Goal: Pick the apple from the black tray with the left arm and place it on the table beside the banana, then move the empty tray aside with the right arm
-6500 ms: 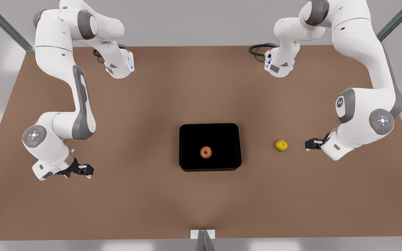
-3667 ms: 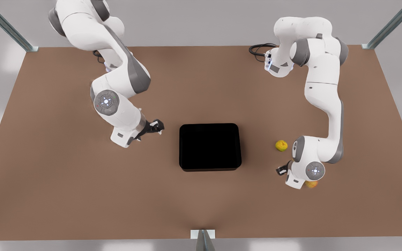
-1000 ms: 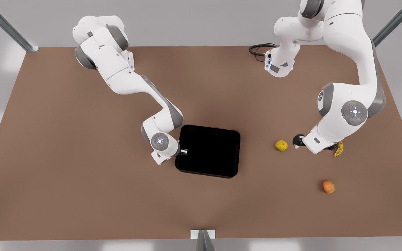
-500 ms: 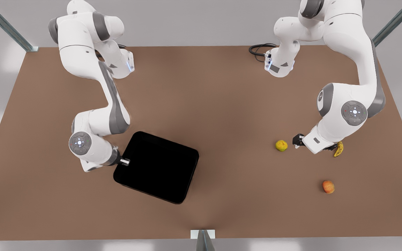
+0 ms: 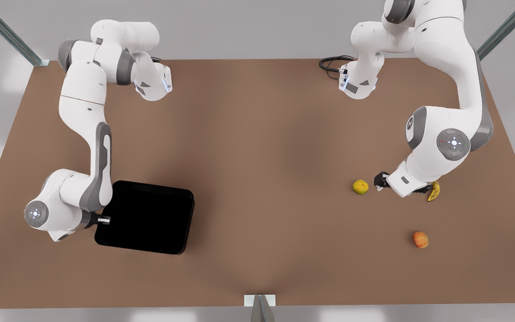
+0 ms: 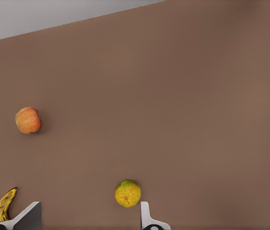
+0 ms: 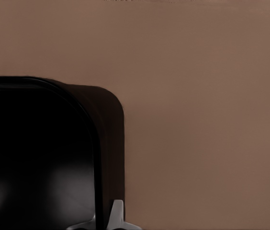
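Two black grippers work at opposite ends of the table (image 5: 257,134). The right gripper (image 5: 104,219), at the front view's left, is clamped on the rim of the black tray (image 5: 145,217), its pale fingertips (image 7: 117,215) pinching the low wall near a rounded corner. The tray is glossy, shallow and rectangular, its long axis running roughly across the front view with a slight tilt. The left gripper (image 5: 379,180) hangs with fingers parted, grasping nothing, between the yellow-green round fruit (image 5: 360,186) and the banana (image 5: 434,191). The banana is curved, yellow and spotted; its ends seem to point toward and away from the camera. The apple (image 5: 420,239), round and red-orange, sits on the matte brown table near the banana.
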`<action>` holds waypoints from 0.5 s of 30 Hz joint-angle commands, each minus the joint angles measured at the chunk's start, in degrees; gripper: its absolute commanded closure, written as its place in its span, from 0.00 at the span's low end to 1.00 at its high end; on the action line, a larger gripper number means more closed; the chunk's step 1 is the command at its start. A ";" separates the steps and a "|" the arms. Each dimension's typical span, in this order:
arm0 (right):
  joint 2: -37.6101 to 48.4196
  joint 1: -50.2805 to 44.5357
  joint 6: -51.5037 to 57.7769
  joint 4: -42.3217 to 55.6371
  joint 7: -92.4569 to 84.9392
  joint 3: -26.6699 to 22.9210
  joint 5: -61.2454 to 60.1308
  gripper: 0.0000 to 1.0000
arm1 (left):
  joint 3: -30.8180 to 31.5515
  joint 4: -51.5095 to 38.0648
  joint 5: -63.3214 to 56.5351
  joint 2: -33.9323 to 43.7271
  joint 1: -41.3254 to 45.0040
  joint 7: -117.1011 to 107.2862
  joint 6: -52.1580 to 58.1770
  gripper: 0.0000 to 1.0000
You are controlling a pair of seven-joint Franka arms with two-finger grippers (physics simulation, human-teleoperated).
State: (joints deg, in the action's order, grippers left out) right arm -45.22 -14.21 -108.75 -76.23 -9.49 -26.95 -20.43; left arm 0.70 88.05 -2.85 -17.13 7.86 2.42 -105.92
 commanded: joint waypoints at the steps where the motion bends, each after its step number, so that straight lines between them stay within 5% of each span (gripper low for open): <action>1: -0.48 0.32 -3.84 0.03 -35.51 -0.04 -0.40 0.94 | 0.00 0.01 -0.14 0.07 -0.04 0.04 0.01 0.00; 3: -1.01 0.24 -3.84 0.03 -35.42 -0.04 -0.40 0.79 | -0.61 -0.42 0.39 0.16 -1.44 0.39 0.18 0.00; 4: -0.92 0.24 -3.84 0.03 -35.07 -0.04 -0.40 0.56 | -0.35 -1.39 0.48 0.08 -1.62 -0.04 0.27 0.00; 5: -0.92 0.23 -3.93 0.12 -34.46 -0.12 -0.49 0.00 | -0.35 -1.30 0.47 0.16 -1.71 -0.05 0.45 0.00; 8: 1.01 -0.55 -3.66 1.44 -33.49 -1.00 -1.28 0.00 | -0.17 -1.57 0.47 0.25 -1.44 -1.62 2.47 0.00; 11: 12.95 -2.57 3.27 3.02 -25.50 0.75 2.05 0.00 | -0.09 -1.57 0.47 0.43 -1.44 -2.59 2.56 0.00; 12: 17.35 -2.05 7.76 4.69 -20.75 4.70 7.15 0.00 | 0.00 -1.57 0.39 0.43 -1.44 -2.59 2.56 0.00; 14: 26.23 9.45 13.20 4.42 -8.45 27.46 24.20 0.00 | 0.00 -1.57 0.39 0.43 -1.44 -2.77 2.56 0.00; 15: 26.76 17.02 15.85 4.16 -8.00 33.89 25.00 0.00 | 0.09 -1.57 0.39 0.43 -1.36 -3.38 2.56 0.00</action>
State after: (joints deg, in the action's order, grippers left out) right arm -20.38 -2.35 -103.27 -72.05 -22.17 0.98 -4.99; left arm 0.76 86.51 -2.40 -16.77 6.47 1.47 -103.89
